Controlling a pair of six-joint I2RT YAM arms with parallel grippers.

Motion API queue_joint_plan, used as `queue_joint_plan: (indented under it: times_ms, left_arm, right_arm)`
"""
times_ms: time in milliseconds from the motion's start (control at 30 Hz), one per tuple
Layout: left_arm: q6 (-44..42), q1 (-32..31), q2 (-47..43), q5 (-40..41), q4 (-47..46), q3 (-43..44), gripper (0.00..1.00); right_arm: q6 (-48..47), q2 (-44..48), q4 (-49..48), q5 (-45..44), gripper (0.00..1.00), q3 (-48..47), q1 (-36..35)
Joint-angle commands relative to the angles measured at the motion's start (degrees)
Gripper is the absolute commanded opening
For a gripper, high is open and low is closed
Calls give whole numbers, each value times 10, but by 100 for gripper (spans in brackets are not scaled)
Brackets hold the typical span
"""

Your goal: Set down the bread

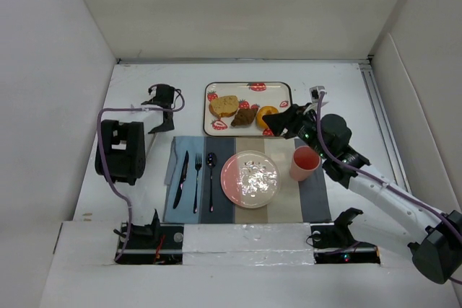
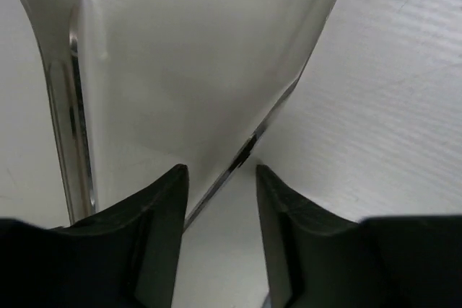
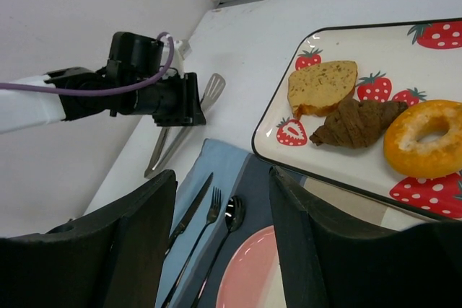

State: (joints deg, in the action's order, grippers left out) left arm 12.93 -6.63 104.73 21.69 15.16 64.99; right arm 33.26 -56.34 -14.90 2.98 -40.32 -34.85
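Loaf slice (image 1: 224, 106), wedge (image 1: 245, 116) and donut (image 1: 267, 115) lay in a nine-to-three row on the tray (image 1: 232, 89), twelve o'clock of the plate (image 1: 250, 177). The left gripper (image 2: 222, 171) and the right gripper (image 3: 222, 174) stood part-open and empty, the right at the tray's four-o'clock corner.

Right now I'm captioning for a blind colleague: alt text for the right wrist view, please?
A strawberry-print tray holds a loaf slice, a dark brown wedge and an orange donut, beyond the open right gripper. The left gripper hangs by metal tongs.
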Motion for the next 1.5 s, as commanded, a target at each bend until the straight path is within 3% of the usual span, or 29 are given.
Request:
queue_joint_plan:
  times_ms: [0, 33, 100, 267, 333, 367, 400, 433, 467, 533, 567, 600, 633, 667, 733, 767, 833, 933, 1233, 1467]
  left_arm:
    - [-5, 3, 35, 17, 13, 35, 36]
    - [-3, 3, 47, 28, 17, 41, 21]
    - [-4, 3, 72, 47, 31, 58, 0]
    - [-2, 3, -7, 107, 22, 73, 0]
    - [2, 3, -58, 92, 14, 81, 0]
    - [6, -18, -140, 55, -12, 82, 0]
    - [6, -18, -141, 28, -13, 82, 0]
    - [11, -31, -192, -20, -27, 82, 0]
    - [25, -37, -215, -65, -39, 77, 0]
    - [51, -37, -289, -243, -98, 32, 0]
    - [66, -37, -313, -292, -132, 8, 0]
    - [95, -37, -339, -405, -177, -22, 0]
    - [115, -37, -386, -458, -268, -86, 0]
    - [139, -37, -405, -502, -320, -116, 0]
    - [219, -37, -450, -604, -463, -189, 0]
    - [247, -37, -460, -629, -509, -210, 0]
    - [334, -37, -486, -681, -656, -273, 0]
    - [398, -37, -502, -705, -772, -325, 0]
    - [456, -37, -529, -742, -905, -367, 0]
    - [474, -43, -547, -742, -936, -383, 0]
  right_arm:
    - [-4, 3, -30, 14, 60, -11, 2]
    - [-8, 7, -25, 12, 60, -11, 2]
    - [-6, 6, -29, -2, 60, -6, 2]
    - [-10, -5, -29, 11, 55, -10, 2]
    - [-5, -22, -43, 22, 46, -9, 2]
    - [-6, -45, -44, 65, 13, -17, 2]
    - [-12, -45, -44, 65, 13, -23, 2]
    - [-17, -50, -44, 85, 0, -27, 2]
    - [-23, -54, -46, 127, 0, -33, -3]
    - [-28, -59, -51, 155, 0, -39, -16]
    - [-30, -58, -61, 189, 3, -38, -28]
    - [-29, -60, -66, 209, 13, -38, -33]
    - [-28, -60, -72, 228, 29, -36, -39]
    - [-25, -59, -86, 256, 64, -33, -45]
    - [-21, -60, -102, 267, 90, -26, -69]
    - [-19, -62, -127, 271, 96, -17, -75]
    - [-10, -83, -157, 279, 100, -13, -90]
    - [4, -113, -184, 297, 100, -30, -108]
    - [41, -247, -269, 287, 100, -72, -160]
    - [111, -315, -424, 350, 100, -65, -178]
